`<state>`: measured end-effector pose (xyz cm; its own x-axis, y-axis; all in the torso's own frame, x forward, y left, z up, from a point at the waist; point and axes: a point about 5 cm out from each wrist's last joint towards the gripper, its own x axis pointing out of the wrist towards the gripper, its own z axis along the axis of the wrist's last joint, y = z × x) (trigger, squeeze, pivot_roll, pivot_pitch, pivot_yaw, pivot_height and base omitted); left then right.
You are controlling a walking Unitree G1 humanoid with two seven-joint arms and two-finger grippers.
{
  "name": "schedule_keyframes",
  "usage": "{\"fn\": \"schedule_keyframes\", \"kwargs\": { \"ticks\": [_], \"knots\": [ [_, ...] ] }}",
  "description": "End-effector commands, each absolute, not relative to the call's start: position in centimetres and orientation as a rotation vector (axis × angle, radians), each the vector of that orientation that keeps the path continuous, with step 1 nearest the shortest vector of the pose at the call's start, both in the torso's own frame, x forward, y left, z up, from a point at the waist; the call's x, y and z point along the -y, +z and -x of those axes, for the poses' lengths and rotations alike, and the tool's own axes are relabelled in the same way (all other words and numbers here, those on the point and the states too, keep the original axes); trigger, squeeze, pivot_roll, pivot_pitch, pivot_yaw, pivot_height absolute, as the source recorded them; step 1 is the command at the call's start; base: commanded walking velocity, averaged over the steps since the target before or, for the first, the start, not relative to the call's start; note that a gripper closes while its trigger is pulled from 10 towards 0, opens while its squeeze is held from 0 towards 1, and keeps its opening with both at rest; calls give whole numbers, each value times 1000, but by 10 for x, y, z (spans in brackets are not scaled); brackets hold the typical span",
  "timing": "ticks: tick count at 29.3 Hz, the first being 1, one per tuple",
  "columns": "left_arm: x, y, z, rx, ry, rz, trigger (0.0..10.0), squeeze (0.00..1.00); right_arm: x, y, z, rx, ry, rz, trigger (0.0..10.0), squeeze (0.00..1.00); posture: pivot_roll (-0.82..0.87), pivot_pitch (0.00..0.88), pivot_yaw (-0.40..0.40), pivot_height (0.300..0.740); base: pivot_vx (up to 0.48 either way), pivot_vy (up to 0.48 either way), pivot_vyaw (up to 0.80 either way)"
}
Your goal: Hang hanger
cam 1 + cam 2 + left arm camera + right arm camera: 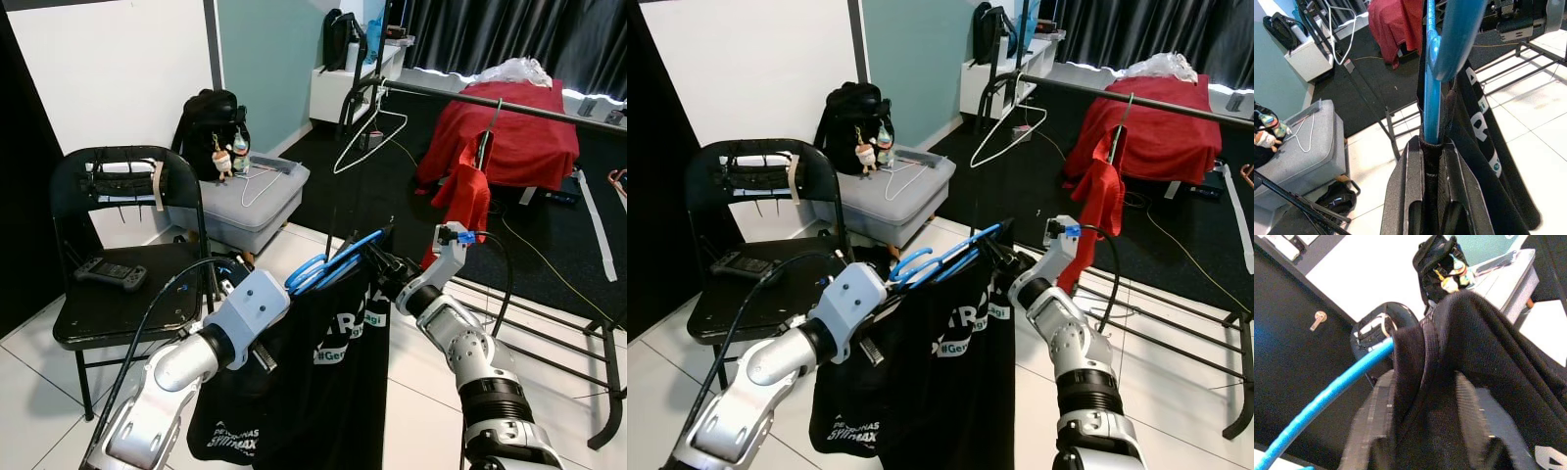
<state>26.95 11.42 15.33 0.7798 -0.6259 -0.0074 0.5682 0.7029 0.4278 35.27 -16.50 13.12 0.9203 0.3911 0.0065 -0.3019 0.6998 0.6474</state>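
Observation:
A blue hanger (335, 260) carrying a black printed T-shirt (313, 392) is held up between my two arms, in front of me above the tiled floor. My left gripper (1431, 147) is shut on the hanger's near end, with shirt fabric pinched in too. My right gripper (377, 262) is open around the far shoulder. Beyond stands a black clothes rail (490, 103) at about head height. A white wire hanger (367, 142) and a red garment (470, 191) hang on it.
A black folding chair (118, 294) with a game controller (110, 272) stands to the left. Behind it is a grey ottoman (260, 201) with a black backpack (211, 127). The rack's floor bars (558, 343) run to the right. A red-covered bed (519, 127) lies behind the rail.

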Motion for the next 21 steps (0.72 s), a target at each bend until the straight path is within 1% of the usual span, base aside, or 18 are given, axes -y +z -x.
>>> {"fn": "schedule_keyframes", "kwargs": {
  "ticks": [1,11,21],
  "knots": [
    [-111,158,-267,164,-666,-424,10000,0,167,135,-356,-119,374,-694,0,0,-4,0,-51,740,0,0,0],
    [-112,153,-266,140,-669,-443,10000,0,170,139,-357,-103,370,-692,0,0,-5,0,-55,740,0,0,0],
    [-113,140,-265,51,-702,-492,10000,0,160,146,-353,-93,471,-662,0,0,-12,0,-51,740,0,0,0]
  ]
}}
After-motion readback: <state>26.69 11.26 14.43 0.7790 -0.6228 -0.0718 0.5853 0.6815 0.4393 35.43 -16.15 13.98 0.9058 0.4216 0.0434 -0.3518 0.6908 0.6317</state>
